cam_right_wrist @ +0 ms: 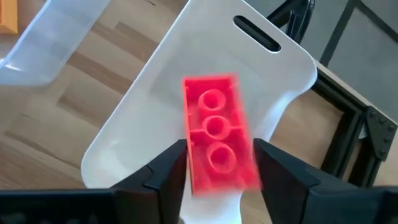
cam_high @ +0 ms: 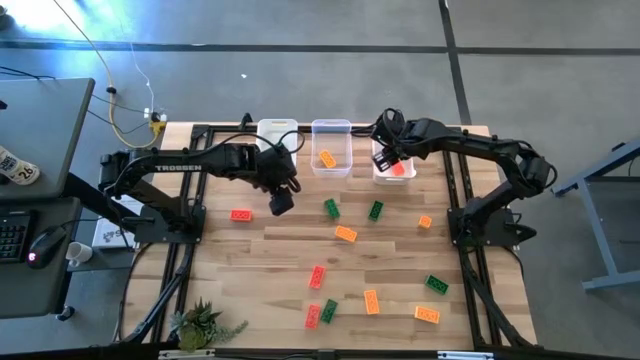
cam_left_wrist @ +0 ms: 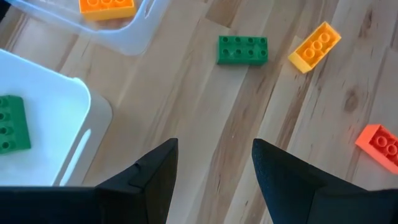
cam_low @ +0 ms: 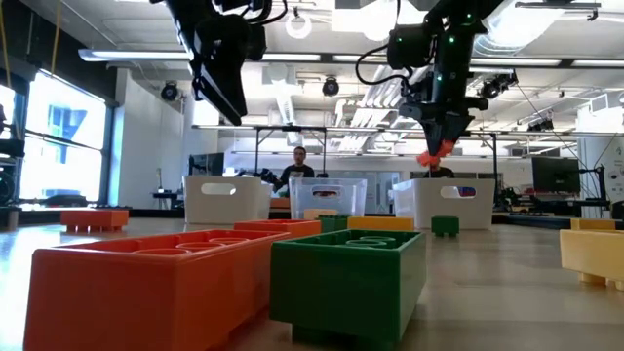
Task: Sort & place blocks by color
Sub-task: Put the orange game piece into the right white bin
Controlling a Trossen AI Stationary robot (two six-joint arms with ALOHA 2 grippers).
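**Red brick over the right-hand bin**

Red plastic showed between the fingers of the right gripper (cam_right_wrist: 214,163), which hung above the right bin (cam_high: 392,172) at the far edge of the bench (cam_high: 300,255). The red brick (cam_right_wrist: 219,132) lay lengthwise between the jaws, its hollow underside facing the wrist camera, blurred at the edges. Whether the fingers were clamped on it or had just let go, I could not tell; the jaws stood only a little wider than the brick.

The left gripper (cam_left_wrist: 214,163) hovered near the left bin (cam_high: 276,134) with its jaws apart and nothing between them. That bin already held a green brick (cam_left_wrist: 12,123), and the middle bin (cam_high: 331,146) an orange brick (cam_high: 327,159).

About a dozen bricks lay scattered over the bench towards its near edge: green, orange and red, well apart from the bins.

My worry was the drop. The brick sat high above the bin, so it might bounce off the rim and land on the bench, or tumble towards the middle bin. A finger catching one end could also flip it sideways.
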